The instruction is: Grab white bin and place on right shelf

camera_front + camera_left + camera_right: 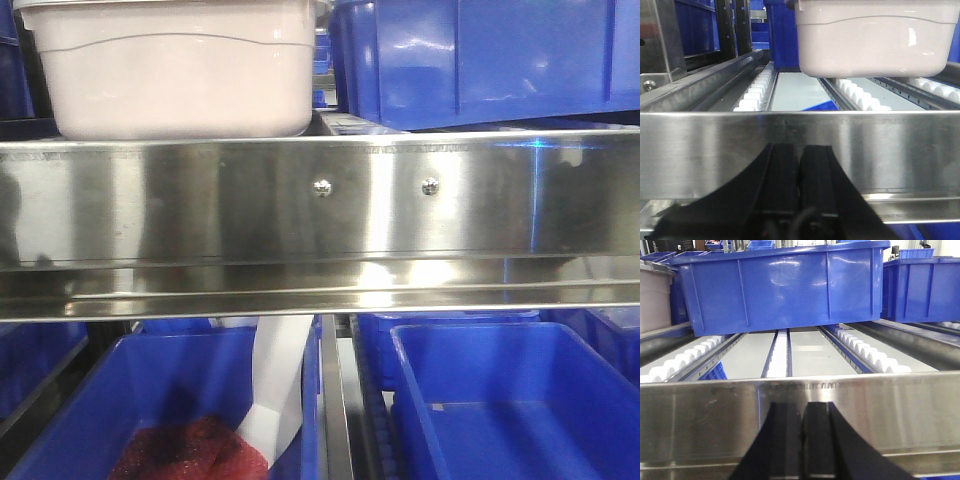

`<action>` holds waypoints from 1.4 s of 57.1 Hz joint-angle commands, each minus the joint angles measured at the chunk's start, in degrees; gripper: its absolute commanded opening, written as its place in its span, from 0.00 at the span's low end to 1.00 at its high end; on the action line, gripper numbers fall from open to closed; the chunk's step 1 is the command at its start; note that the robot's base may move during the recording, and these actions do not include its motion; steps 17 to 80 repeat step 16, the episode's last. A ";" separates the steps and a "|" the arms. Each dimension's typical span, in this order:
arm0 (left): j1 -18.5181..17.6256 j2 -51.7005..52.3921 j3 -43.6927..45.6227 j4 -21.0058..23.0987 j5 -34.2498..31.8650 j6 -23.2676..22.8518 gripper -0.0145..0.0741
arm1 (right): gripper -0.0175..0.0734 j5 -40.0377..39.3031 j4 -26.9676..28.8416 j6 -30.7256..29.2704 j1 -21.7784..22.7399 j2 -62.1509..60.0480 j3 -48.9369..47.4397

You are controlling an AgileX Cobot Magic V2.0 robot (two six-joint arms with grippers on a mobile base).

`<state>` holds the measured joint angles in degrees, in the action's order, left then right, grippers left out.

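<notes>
Directly before the front camera runs the steel rail [320, 215] of the shelf, shiny, with two screw heads near its middle. Above it, upper left, the white bin [180, 75] rests on the shelf; a blue crate [480, 60] stands to its right. Below the rail sit two more blue crates [510, 400], the left one holding a white item and something red.

Left wrist view: my left claw [799, 175] has its black fingers pressed together, holding nothing, just short of the rail. The white bin stands beyond the rail, ahead and to the right, on the white rollers [757, 92].

Right wrist view: my right claw [801, 440] is likewise closed and empty before the rail. Ahead of it, a blue crate sits on the rollers; the bin's edge shows far left.
</notes>
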<state>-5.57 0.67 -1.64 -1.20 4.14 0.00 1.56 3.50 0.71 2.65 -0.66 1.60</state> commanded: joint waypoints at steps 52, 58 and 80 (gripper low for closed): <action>-0.30 0.71 -0.52 -0.06 -4.93 -0.39 0.02 | 0.27 -5.04 -0.28 -0.04 -0.10 -1.06 -0.14; -0.30 0.71 -0.52 -0.06 -4.93 -0.39 0.02 | 0.27 -5.04 -0.28 -0.04 -0.10 -1.06 -0.14; -0.30 0.71 -0.52 -0.06 -4.93 -0.39 0.02 | 0.27 -5.04 -0.28 -0.04 -0.10 -1.06 -0.14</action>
